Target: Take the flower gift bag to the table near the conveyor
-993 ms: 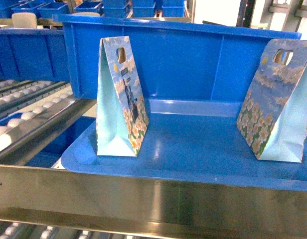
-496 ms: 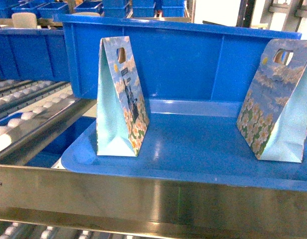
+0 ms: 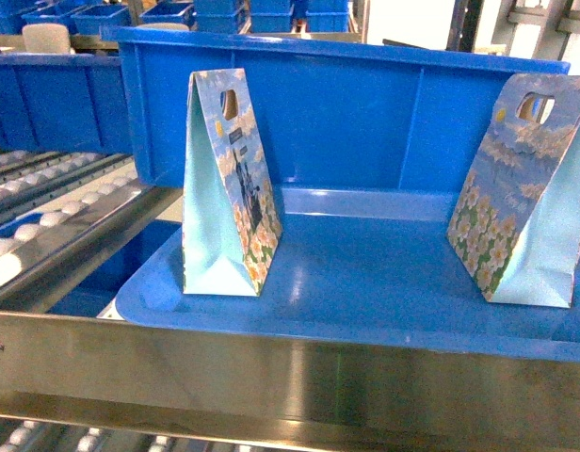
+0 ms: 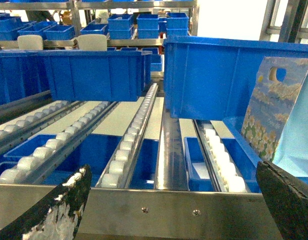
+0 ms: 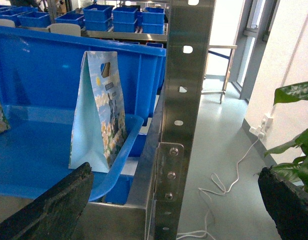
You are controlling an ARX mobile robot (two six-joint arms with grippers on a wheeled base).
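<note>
On my head view, two flower gift bags stand upright on a blue tray (image 3: 365, 282): one (image 3: 226, 184) near its left edge, one (image 3: 521, 193) at its right edge, on the conveyor (image 3: 55, 221). Left wrist: the left gripper (image 4: 169, 210) is spread wide before the steel rail (image 4: 144, 207). Right wrist: the right gripper (image 5: 174, 210) is spread too, beside a steel post (image 5: 181, 100); grey floor (image 5: 219, 150), white cable (image 5: 229, 185) and plant (image 5: 296, 135) are to the right.
</note>
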